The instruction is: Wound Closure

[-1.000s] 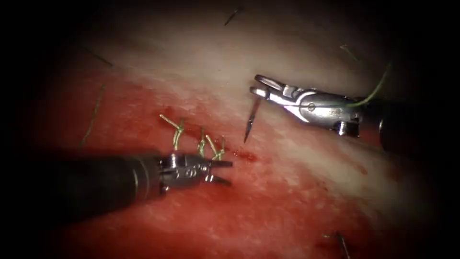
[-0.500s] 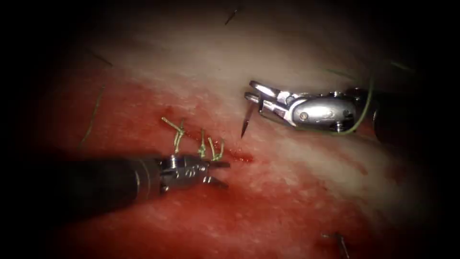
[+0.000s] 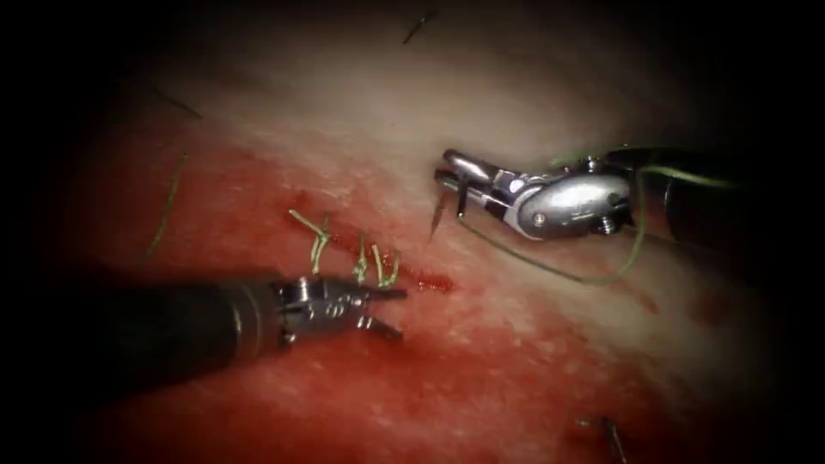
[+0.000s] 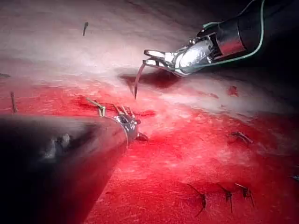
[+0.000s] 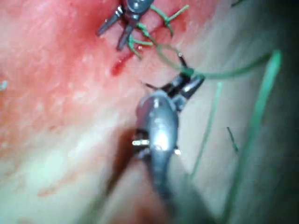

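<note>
A: Where is the needle (image 3: pixel 440 215) and what holds it?

B: The right hand (image 3: pixel 455 174) is clamped on the needle near its blunt end. The point hangs down toward the tissue (image 3: pixel 516 344), free of it, on the right side of the cut (image 3: pixel 404 273). Judged from the grip, the curve is set crosswise to the hand so the point faces the surface.

A: And the thread (image 3: pixel 550 273)?

B: Green thread runs from the needle's held end, sags in a loop over the pale tissue below the right hand, then rises across its shaft. It lies slack.

A: The left hand (image 3: pixel 388 311)?

B: It lies low beside the finished stitches (image 3: pixel 361 258), its two halves apart, holding nothing. It sits just next to the open end of the cut, probably ready to receive.

A: How does the needle look?

B: Thin, dark, gently curved, tapering to a sharp tip. Red fluid (image 3: pixel 434 282) pools at the end of the cut
</note>
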Motion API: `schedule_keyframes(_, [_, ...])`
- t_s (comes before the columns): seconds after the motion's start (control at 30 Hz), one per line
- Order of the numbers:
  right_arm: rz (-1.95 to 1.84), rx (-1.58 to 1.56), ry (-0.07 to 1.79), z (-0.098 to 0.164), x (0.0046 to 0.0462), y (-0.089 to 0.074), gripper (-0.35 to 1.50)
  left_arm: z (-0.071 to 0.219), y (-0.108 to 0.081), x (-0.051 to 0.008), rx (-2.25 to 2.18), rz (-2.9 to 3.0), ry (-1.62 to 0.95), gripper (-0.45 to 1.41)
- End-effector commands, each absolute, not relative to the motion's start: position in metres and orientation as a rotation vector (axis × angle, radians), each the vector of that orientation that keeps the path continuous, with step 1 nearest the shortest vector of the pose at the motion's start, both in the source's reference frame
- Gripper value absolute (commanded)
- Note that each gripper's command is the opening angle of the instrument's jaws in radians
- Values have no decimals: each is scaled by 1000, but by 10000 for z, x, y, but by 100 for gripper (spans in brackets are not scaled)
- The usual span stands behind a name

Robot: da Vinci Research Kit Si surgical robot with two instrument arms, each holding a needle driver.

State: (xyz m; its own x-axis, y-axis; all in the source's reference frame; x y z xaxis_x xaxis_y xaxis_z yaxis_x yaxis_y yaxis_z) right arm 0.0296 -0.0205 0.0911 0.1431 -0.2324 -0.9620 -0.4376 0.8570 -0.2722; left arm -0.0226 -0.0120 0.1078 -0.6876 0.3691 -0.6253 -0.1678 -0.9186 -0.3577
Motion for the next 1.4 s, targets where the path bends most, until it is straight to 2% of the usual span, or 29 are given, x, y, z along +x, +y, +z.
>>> schedule_keyframes(0.03, [152, -565, 1442, 919, 306, -205, -35, 1082, -120, -230, -1057, 2610, -399, 24])
schedule_keyframes(0.9, [153, -547, 1454, 909, 309, -219, -35, 1074, -119, -228, -1059, 2606, -408, 25])
schedule_keyframes(1.4, [52, -561, 1433, 944, 313, -282, -35, 1072, -118, -228, -1060, 2605, -411, 25])
